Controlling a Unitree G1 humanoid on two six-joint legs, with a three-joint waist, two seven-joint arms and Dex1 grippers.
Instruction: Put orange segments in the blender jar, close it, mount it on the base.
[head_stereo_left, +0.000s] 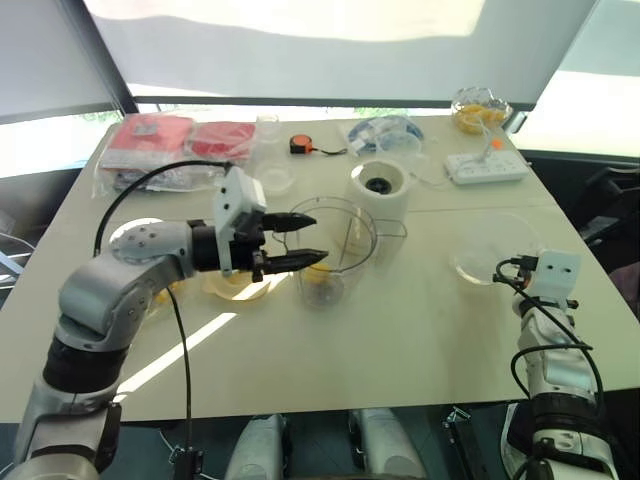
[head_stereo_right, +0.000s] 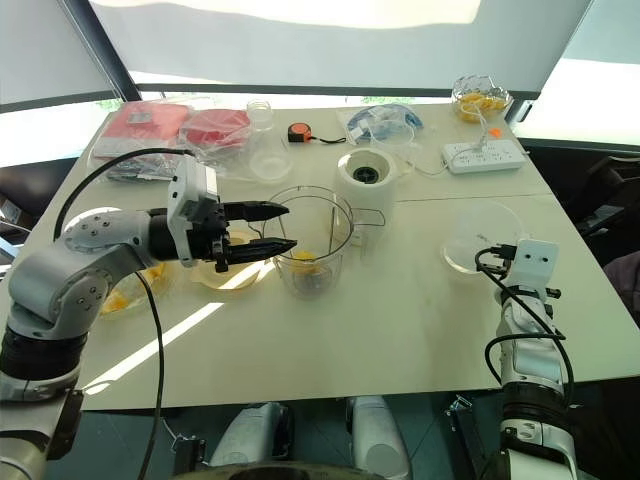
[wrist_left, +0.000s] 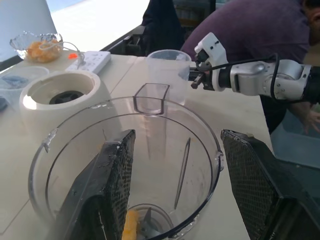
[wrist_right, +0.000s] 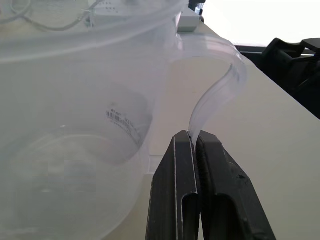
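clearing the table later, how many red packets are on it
2, side by side, far left: one red packet outermost, second red packet right of it. Others may lie underneath.

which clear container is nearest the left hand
The blender jar mid-table, orange pieces in its bottom, the open left hand at its rim. The right hand's clear container is far off.

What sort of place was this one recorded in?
Likely a lab or office room, not a home kitchen: a plain white table beside big shaded windows, with a power strip and tape measure lying on it.
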